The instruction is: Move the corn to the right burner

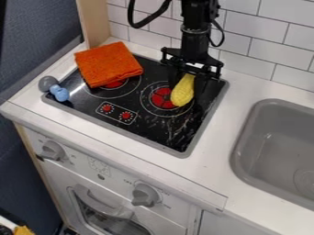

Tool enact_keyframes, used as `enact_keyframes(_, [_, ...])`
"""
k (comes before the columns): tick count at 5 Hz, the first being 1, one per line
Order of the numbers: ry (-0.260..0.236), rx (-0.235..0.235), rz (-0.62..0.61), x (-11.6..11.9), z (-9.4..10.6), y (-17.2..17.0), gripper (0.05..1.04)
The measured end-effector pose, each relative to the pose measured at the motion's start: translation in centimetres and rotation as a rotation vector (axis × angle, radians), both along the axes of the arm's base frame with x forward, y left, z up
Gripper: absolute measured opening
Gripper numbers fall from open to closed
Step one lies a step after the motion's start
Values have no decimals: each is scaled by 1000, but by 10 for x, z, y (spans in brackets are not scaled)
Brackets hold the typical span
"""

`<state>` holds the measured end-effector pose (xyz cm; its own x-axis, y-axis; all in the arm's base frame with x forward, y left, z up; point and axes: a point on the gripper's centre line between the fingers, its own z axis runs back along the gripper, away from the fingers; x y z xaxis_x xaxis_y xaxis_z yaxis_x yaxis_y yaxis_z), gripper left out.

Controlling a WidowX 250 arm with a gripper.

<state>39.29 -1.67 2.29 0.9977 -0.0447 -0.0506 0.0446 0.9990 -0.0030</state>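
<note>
The black gripper (pixel 189 79) hangs down over the right side of the stove, at the back. It is shut on the yellow corn (pixel 182 92), whose narrow upper end sits between the dark fingers. The corn's wide end points down and slightly left, overlapping the right edge of the right burner's red centre (pixel 162 98). Whether the corn touches the black cooktop cannot be told.
A folded orange cloth (pixel 108 64) covers much of the left burner. A blue and grey toy (pixel 56 89) lies at the cooktop's left corner. To the right is a grey sink (pixel 244 146); a tiled wall (pixel 257 47) stands behind.
</note>
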Motion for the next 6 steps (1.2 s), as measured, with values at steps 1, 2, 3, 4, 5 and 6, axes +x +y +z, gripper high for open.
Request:
enact_keyframes(1, [-12, -11, -18, 2, -1, -2, 712])
enact_keyframes(2, [-16, -21, -18, 2, -3, -3, 978])
enact_keyframes(3, [-12, -24, -24, 0, -6, -2, 1009])
enact_keyframes(4, [-35, -26, 0, -3, 3, 3, 1003])
enact_keyframes(5, [-129, -18, 25, -4, 41, 10, 999])
enact_keyframes(6, [-232, 16, 52, -12, 67, 20, 999])
